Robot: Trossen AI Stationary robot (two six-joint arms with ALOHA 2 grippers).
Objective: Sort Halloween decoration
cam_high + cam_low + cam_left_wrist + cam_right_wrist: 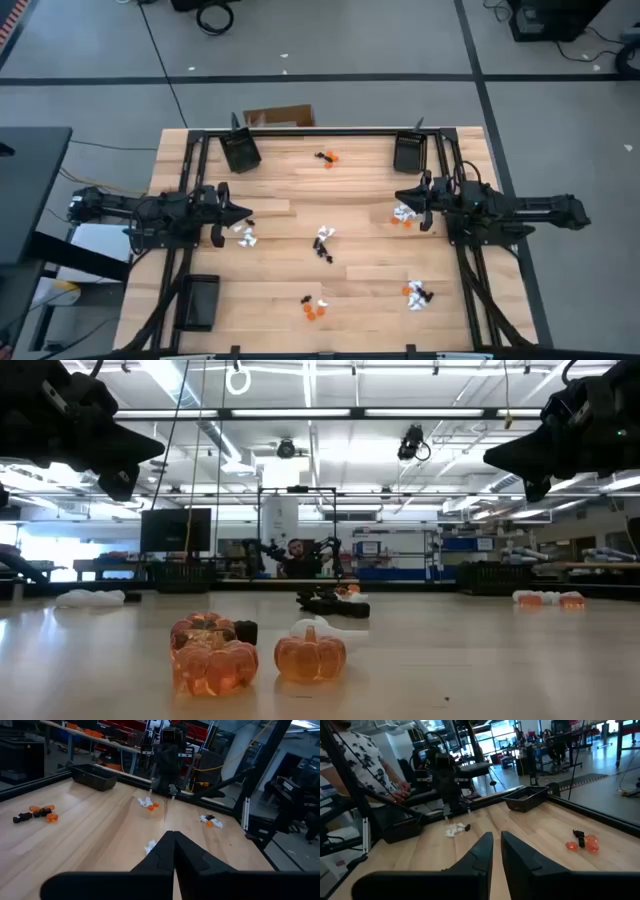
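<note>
On the desk (350,180), three black trays hold nothing visible: one at the near left corner (199,300), one far left (241,152), one far right (410,152). The left gripper (243,213) hovers with fingers pressed together, empty, beside white trinkets (245,235). The Halloween decoration lies scattered in loose clusters (324,243) across the bare wood, outside every tray. The right gripper (402,196), fingers nearly closed and empty, hangs near a white-orange cluster (404,215).
</note>
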